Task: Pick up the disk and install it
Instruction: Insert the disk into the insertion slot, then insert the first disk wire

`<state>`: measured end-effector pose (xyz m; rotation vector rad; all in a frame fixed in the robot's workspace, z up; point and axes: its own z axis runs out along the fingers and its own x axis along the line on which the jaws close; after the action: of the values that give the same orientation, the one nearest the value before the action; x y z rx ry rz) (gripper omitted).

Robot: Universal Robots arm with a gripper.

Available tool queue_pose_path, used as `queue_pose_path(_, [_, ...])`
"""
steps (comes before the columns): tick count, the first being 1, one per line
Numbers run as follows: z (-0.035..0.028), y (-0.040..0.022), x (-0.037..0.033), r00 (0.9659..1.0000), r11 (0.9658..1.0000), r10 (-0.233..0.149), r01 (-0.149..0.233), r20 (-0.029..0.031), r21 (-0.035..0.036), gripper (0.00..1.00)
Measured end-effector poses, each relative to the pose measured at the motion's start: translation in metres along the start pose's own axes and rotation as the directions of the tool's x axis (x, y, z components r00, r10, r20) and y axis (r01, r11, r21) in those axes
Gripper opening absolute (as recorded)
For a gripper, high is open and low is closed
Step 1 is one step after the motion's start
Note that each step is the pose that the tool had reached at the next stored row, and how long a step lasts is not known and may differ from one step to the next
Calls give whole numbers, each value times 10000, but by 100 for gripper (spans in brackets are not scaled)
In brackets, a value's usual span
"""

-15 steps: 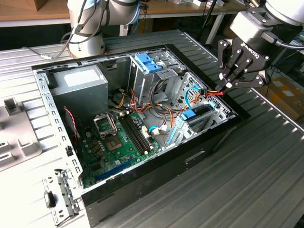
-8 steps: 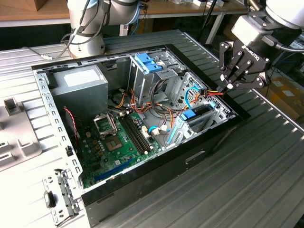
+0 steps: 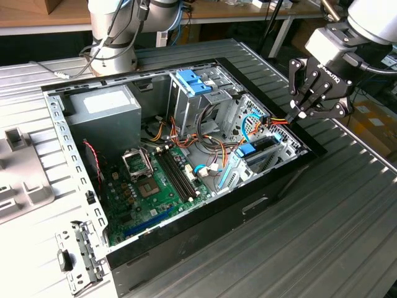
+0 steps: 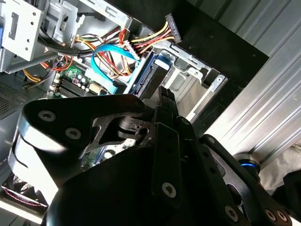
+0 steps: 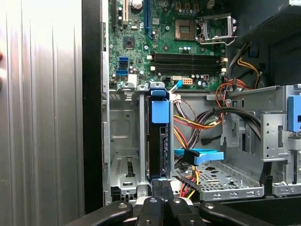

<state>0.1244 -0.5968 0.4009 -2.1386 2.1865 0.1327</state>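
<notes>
Your gripper (image 3: 302, 113) hangs over the drive-cage corner of the open PC case (image 3: 205, 214), fingers pressed together with nothing between them; in the first wrist view the closed tips (image 5: 162, 188) sit right at the near end of the disk (image 5: 159, 136). The disk stands on edge in a slot of the metal drive cage (image 5: 123, 141), directly ahead of the tips, its blue tab (image 5: 159, 112) at the end away from the gripper. Just beside the tips you have the orange-yellow power cable bundle (image 3: 280, 121) and a light-blue data cable (image 5: 200, 156); the motherboard (image 3: 158, 180) lies further off, beyond the disk.
</notes>
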Motion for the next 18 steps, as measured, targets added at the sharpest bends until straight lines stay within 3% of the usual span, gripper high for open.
queue_pose_path(13, [2, -8, 1, 10000, 10000, -2, 2, -3, 0, 11])
queue_pose_path(18, [20, -70, 0, 10000, 10000, -2, 2, -6, 0, 11])
